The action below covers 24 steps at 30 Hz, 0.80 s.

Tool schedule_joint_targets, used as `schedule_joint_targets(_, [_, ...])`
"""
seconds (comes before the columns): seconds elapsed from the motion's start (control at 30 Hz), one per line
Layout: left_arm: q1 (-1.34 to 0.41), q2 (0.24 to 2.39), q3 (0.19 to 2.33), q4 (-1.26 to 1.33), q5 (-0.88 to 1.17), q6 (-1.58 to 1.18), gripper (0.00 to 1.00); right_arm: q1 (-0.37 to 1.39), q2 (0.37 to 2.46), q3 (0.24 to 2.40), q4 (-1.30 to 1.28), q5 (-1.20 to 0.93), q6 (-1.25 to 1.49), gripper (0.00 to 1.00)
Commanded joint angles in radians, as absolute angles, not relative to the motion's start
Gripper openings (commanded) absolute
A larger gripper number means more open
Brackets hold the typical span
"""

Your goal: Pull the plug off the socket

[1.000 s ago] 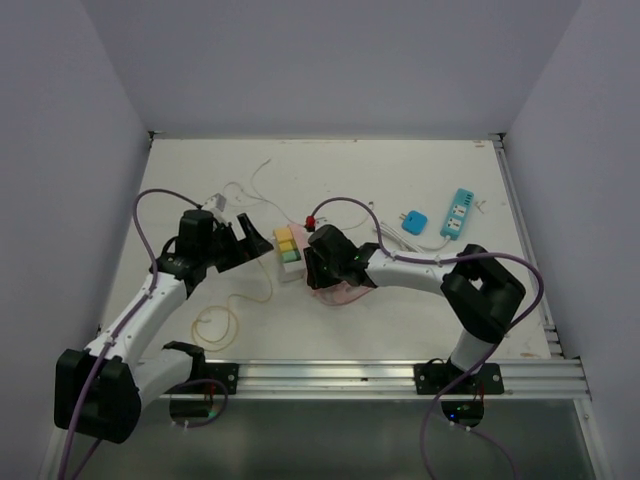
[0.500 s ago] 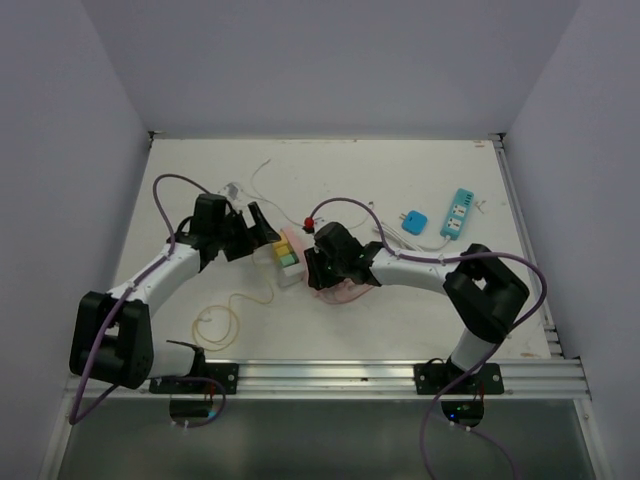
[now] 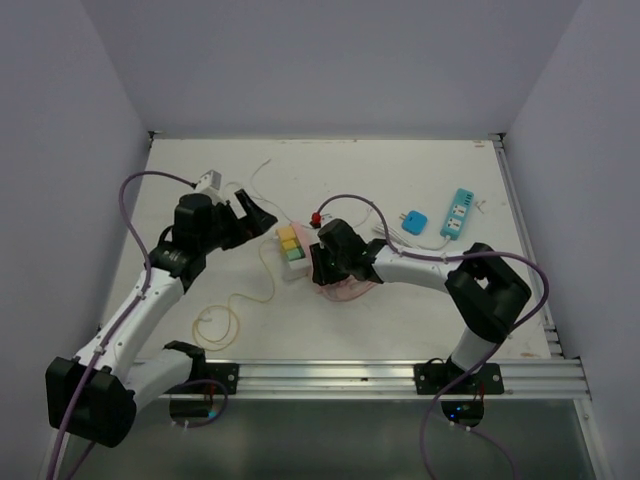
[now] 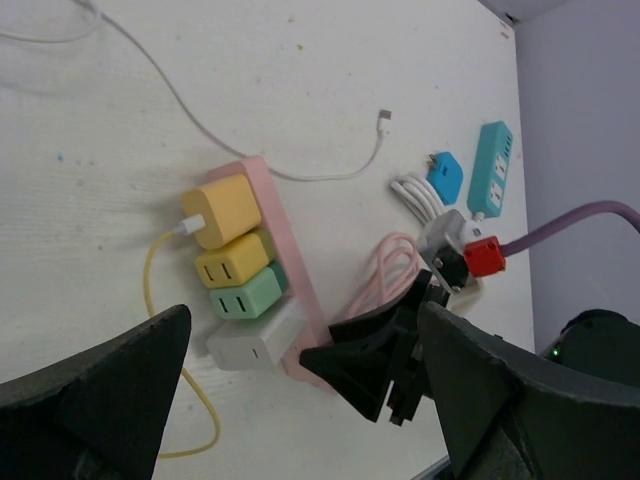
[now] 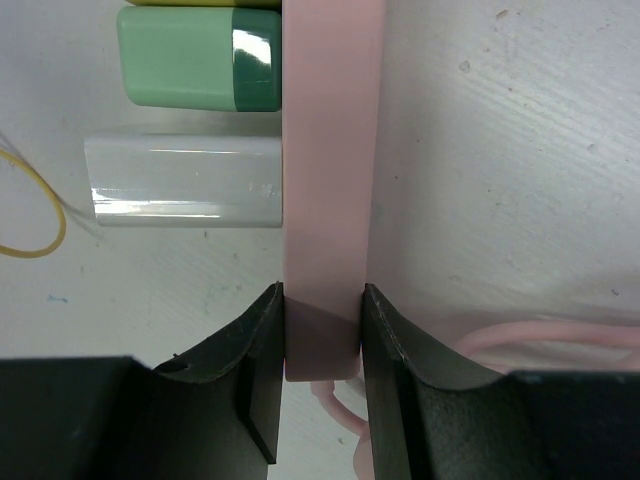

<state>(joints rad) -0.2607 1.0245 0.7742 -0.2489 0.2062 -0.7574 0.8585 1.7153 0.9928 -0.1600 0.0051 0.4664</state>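
Observation:
A pink socket strip (image 3: 301, 262) lies mid-table with several plugs in its left side: a yellow one (image 4: 222, 208) with a yellow cable, a second yellow one (image 4: 232, 265), a green one (image 4: 245, 295) and a white one (image 4: 255, 340). My right gripper (image 3: 322, 264) is shut on the strip's near end (image 5: 322, 330), one finger on each side. My left gripper (image 3: 252, 215) is open and empty, up and to the left of the strip, apart from the plugs. In the left wrist view its gripper (image 4: 300, 400) looks down on the plugs.
A blue socket strip (image 3: 458, 213) and a blue plug (image 3: 415, 222) lie at the right with a white cable bundle (image 4: 420, 195). A yellow cable loop (image 3: 215, 325) lies near the front left. A pink cord coil (image 3: 345, 290) lies under my right arm.
My left gripper came close to the plugs half a second ago, then drew back up and left, still empty. My right gripper stays shut on the strip.

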Motion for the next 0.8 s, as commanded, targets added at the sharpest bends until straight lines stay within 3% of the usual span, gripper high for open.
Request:
schedule_joint_targets(0.0, [-0.352, 1.038, 0.802, -0.253, 0.224, -0.834, 0.99, 0.830, 1.726, 0.969, -0.272, 0.124, 0.451, 0.00])
schedule_joint_targets(0.23, [-0.555, 1.164, 0.808, -0.187, 0.123, -0.916, 0.95, 0.805, 1.717, 0.947, -0.265, 0.107, 0.463, 0.00])
schedule_joint_targets(0.77, [-0.569, 1.367, 0.721, -0.072, 0.132, -0.965, 0.95, 0.695, 1.735, 0.841, -0.133, -0.097, 0.495, 0.00])
